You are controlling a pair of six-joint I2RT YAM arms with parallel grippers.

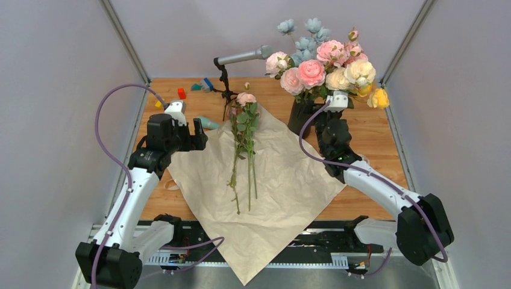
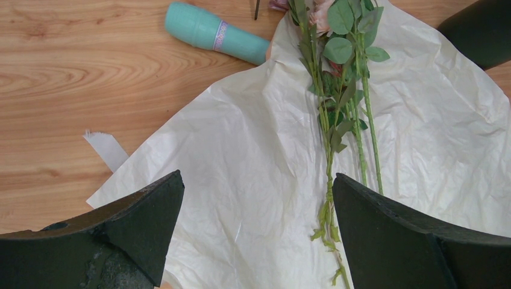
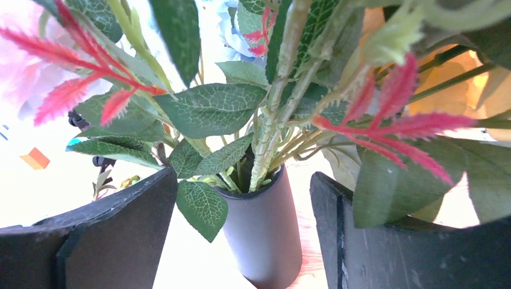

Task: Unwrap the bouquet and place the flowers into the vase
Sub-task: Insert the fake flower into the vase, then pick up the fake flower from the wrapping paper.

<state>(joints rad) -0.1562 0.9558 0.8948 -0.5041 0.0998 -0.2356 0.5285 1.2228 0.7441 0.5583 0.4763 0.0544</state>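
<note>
- Top external view: we see the wooden surface (image 1: pixel 373 144) largely covered by the beige wrapping paper (image 1: pixel 283 174). It lies opened flat, which we judge leaves the stems free to be lifted.
- Both arms reach in from the near edge. The left arm rises with a bent elbow, its wrist tipped down over the paper's left side. The right arm stretches forward to the far right.
- The vase (image 1: pixel 299 117) stands dark and upright just beyond the paper's far right edge, carrying a full arrangement (image 1: pixel 325 60) of pink, blue and yellow blooms.
- The flowers (image 1: pixel 244 138) lie loose along the paper's middle, heads away from the arms and apart from the vase.
- The left gripper (image 2: pixel 256 186) hangs spread wide above the paper, holding nothing.
- The right gripper (image 3: pixel 244 174) is spread, with its fingers at the flower stems above the vase's rim. We judge it has just let go of stems put into the vase.
</note>
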